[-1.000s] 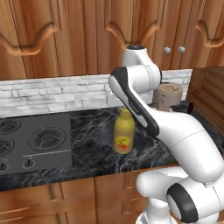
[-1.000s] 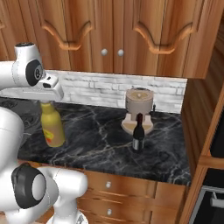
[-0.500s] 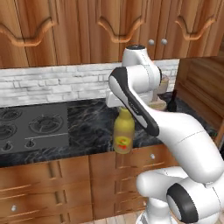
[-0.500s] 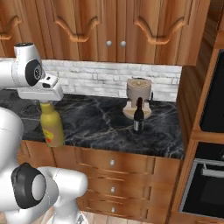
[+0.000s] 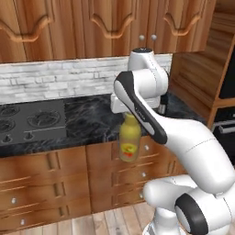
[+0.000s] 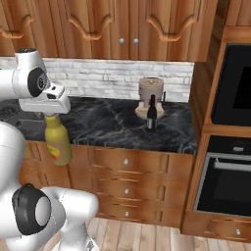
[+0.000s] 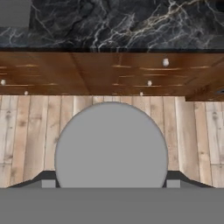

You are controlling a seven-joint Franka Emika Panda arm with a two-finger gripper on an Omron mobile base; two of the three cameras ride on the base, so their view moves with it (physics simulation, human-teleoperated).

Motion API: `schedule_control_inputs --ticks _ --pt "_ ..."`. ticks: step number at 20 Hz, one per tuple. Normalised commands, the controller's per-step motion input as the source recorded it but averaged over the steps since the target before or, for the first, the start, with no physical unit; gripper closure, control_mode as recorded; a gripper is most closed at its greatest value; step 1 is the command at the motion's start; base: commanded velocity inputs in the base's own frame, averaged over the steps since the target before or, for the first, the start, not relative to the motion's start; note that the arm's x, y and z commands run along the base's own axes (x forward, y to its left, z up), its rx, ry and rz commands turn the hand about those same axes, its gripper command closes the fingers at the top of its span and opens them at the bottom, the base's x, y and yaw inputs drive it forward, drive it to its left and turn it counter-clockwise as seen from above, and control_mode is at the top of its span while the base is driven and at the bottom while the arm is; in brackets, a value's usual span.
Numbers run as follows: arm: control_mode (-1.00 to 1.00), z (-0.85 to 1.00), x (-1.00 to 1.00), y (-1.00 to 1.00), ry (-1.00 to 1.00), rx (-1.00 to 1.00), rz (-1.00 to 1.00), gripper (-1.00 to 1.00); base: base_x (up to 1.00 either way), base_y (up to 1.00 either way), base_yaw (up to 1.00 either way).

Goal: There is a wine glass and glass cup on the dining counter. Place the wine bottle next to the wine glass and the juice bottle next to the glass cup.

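Note:
The juice bottle (image 5: 129,140), stout and yellow with a red-and-yellow label, hangs upright in the air in front of the wooden drawers, held by its neck. My gripper (image 5: 129,114) is shut on it from above. From the right, the same juice bottle (image 6: 57,142) hangs under the gripper (image 6: 50,115). Along the hand, its round grey cap (image 7: 111,146) sits between the two fingertips (image 7: 45,180). The wine bottle (image 6: 152,113), slim and dark, stands on the wall counter, apart from me. The wine glass, the glass cup and the dining counter are out of view.
The black marble wall counter (image 6: 112,127) carries a stove (image 5: 27,121) at its left and a brown canister (image 6: 150,91) right behind the wine bottle. A built-in oven (image 6: 229,147) stands to the right. Wooden drawers (image 6: 132,181) and plank floor (image 7: 30,131) lie below.
The whole picture has shifted: the base has backed away from the wall counter. The juice bottle stays in my gripper and now hangs past the counter's front edge.

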Motion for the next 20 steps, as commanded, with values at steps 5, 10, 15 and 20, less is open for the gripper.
schedule_control_inputs --ticks 5,10,15,20 --pt "1.00 0.00 0.00 0.00 0.00 0.00 0.00 1.00 -0.37 -0.08 -0.38" --pt "1.00 0.00 0.00 0.00 0.00 0.00 0.00 1.00 -0.03 0.04 -0.81" --pt "1.00 0.00 0.00 0.00 0.00 0.00 0.00 1.00 0.00 0.11 -0.93" --pt "1.00 0.00 0.00 0.00 0.00 0.00 0.00 1.00 0.00 0.11 -0.94"
